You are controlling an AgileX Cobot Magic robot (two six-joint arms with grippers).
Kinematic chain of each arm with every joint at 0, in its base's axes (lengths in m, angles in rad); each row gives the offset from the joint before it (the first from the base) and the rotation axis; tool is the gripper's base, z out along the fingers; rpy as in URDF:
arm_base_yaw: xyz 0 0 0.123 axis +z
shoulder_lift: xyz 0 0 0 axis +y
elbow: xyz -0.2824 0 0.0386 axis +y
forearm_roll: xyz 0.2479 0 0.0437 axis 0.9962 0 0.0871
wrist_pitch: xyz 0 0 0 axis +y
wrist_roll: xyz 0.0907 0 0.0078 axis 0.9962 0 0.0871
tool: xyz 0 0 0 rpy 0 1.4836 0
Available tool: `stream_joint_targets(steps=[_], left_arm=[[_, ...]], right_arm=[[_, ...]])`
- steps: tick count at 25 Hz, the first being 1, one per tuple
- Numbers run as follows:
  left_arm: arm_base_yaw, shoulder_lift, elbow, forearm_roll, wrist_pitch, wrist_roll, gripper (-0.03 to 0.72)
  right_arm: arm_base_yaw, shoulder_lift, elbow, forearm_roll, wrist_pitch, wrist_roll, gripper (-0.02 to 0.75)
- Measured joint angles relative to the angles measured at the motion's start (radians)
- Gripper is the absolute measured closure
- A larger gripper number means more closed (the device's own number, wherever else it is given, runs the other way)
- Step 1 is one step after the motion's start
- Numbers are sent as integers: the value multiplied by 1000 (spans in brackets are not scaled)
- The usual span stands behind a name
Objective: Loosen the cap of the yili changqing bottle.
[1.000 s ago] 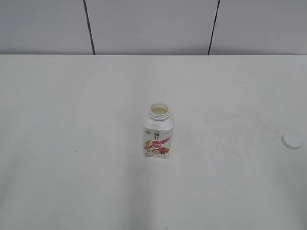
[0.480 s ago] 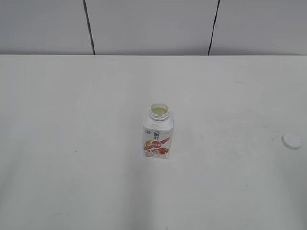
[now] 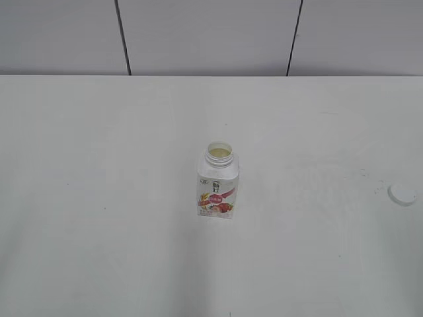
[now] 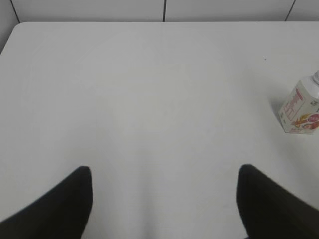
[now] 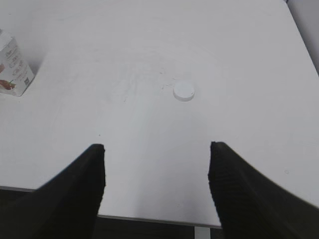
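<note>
Yili changqing bottle (image 3: 217,183), a small squat white plastic drink bottle with a squarish body and a red-pink fruit label, is standing upright near the middle of the white table (image 3: 99,198), its wide neck open and showing pale contents. Its small round white plastic screw cap (image 3: 402,194) is lying flat on the table well apart from the bottle, at about 3 o'clock from it, close to the right edge of the exterior view.

Left gripper (image 4: 164,199) is hanging above bare tabletop with its two dark fingers (image 4: 60,204) spread wide and holding nothing; the bottle (image 4: 300,107) is sitting at about 2 o'clock from it.

Right gripper (image 5: 157,186) is likewise spread wide and empty over the near table edge, the cap (image 5: 183,91) lying at roughly 12 o'clock beyond it and the bottle (image 5: 14,67) at about 10 o'clock, cut by the frame.
</note>
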Motion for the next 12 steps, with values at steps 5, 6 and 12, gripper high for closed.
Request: stream_joint_targets(steps=[5,6,12], left_arm=[[3,0,0,0,0,0,144],[3,0,0,0,0,0,144],[7,0,0,0,0,0,144]], right_arm=[[8,0,0,1,-1,7,223],[8,0,0,1,-1,8,223],[8,0,0,2,-1,10,223]])
